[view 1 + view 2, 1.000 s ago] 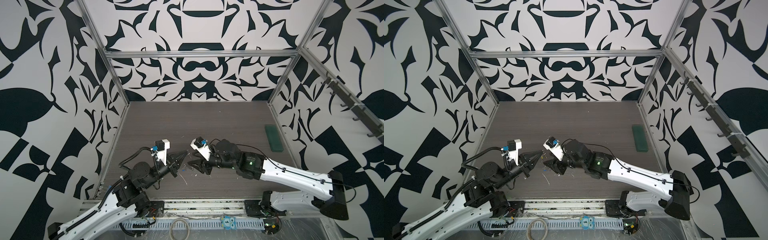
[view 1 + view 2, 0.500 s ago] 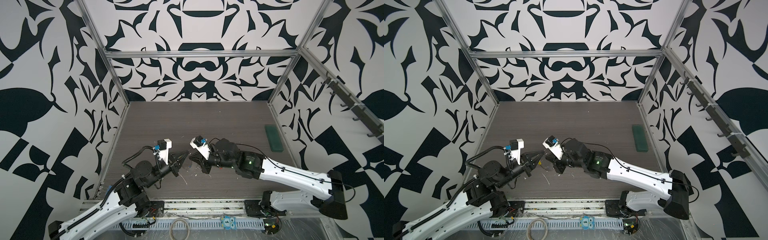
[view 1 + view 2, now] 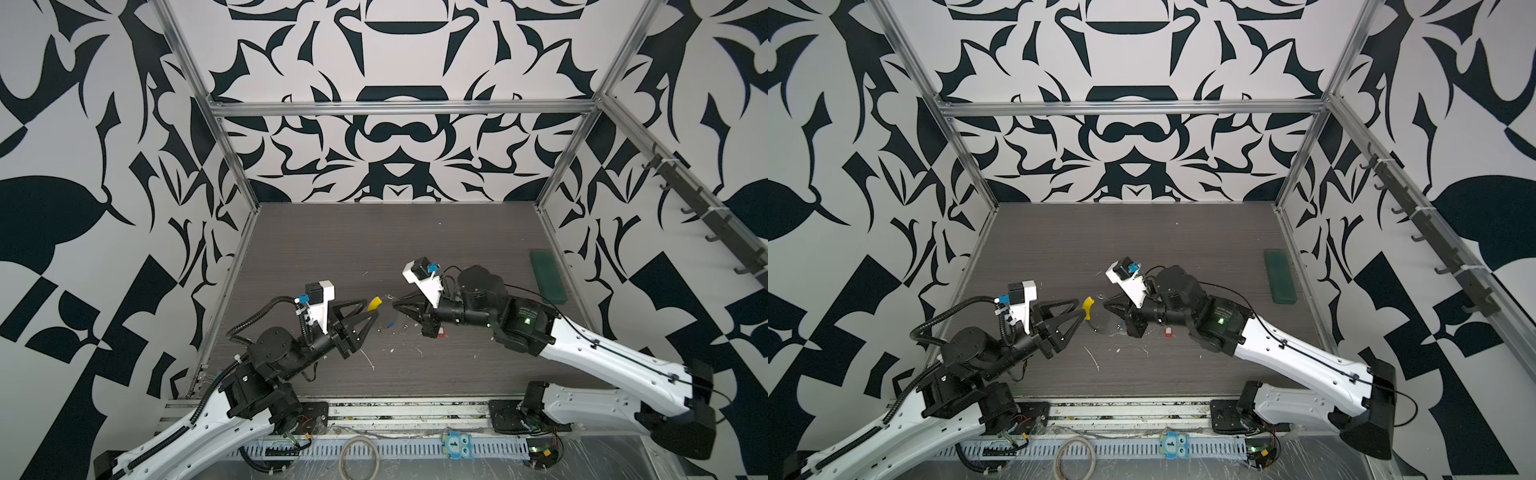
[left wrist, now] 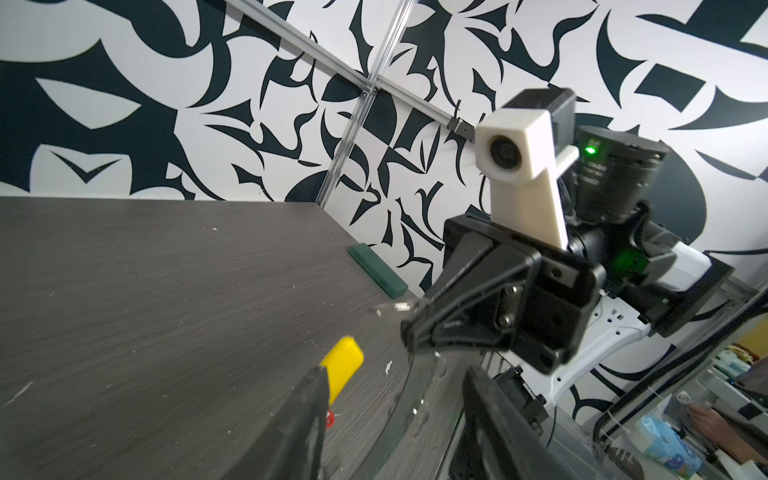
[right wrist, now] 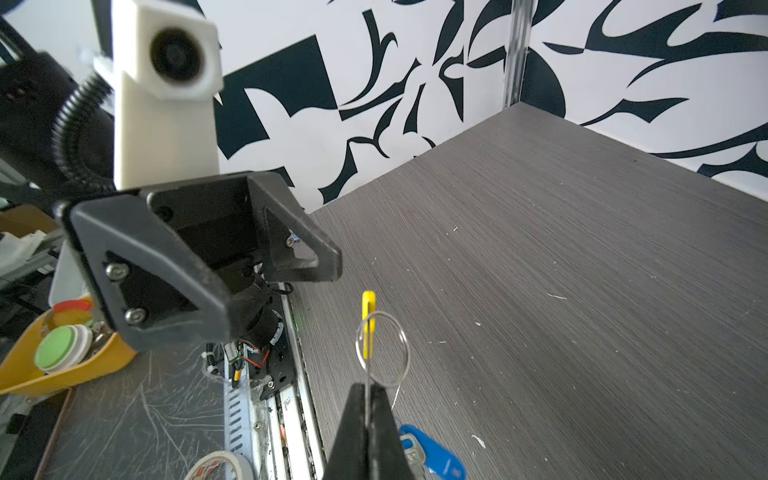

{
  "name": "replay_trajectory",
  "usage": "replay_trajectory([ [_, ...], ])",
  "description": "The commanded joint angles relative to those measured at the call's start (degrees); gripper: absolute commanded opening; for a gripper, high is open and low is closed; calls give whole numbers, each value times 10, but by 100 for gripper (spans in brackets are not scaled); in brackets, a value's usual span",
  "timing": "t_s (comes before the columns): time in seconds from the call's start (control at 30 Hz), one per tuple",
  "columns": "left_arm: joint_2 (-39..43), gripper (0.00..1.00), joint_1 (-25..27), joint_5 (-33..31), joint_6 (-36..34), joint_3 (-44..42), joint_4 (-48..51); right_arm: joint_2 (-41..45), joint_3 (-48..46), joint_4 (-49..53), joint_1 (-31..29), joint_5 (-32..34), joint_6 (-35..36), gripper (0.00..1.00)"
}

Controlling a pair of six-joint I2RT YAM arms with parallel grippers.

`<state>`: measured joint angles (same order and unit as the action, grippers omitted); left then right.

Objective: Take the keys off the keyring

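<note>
left gripper [image 3: 371, 308] jaws have opened since a second ago, nothing held. right gripper [image 3: 395, 306] has clamped shut on the keyring [image 5: 367, 374] wire. from its tips: yellow sleeve [image 3: 375, 303] at 9 o'clock, blue key [image 3: 390, 325] at 6, red key [image 3: 441, 331] at 4.

Top views overlook the table [image 3: 374, 249]; wrist views face each other.

Right pincer [image 5: 368, 390] clamped on keyring [image 5: 367, 307] wire; blue key [image 5: 434, 451] just beside pincer.
</note>
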<state>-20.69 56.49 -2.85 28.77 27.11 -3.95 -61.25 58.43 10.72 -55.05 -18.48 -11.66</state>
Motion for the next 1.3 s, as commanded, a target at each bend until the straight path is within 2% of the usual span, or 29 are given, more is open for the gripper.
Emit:
replay_trajectory([
  [0.0, 20, 60, -1, 34, -7, 11, 19, 26, -10, -12, 37, -110, -21, 0],
  [0.2, 17, 61, -1, 104, -16, 9, 20, 46, -24, -36, 87, -242, -40, 0],
  [0.43, -43, 60, -1, 151, -14, 30, 24, 49, -21, -53, 91, -283, -54, 0],
  [0.77, -82, 35, -1, 186, -8, 40, -7, 46, -20, -39, 92, -271, -52, 0],
  [1.03, -90, 3, -1, 166, 23, 44, -27, 39, -17, -23, 92, -207, -52, 1],
  [1.07, -95, 0, -1, 158, 28, 48, -26, 42, -18, -21, 92, -191, -53, 6],
  [1.13, -109, 0, -1, 125, 40, 63, -9, 53, -23, -22, 92, -161, -50, 16],
  [1.2, -123, 0, -1, 104, 54, 72, -4, 69, -32, -26, 92, -132, -48, 34],
  [1.27, -140, 0, -1, 96, 67, 78, -9, 90, -42, -29, 92, -106, -45, 57],
])
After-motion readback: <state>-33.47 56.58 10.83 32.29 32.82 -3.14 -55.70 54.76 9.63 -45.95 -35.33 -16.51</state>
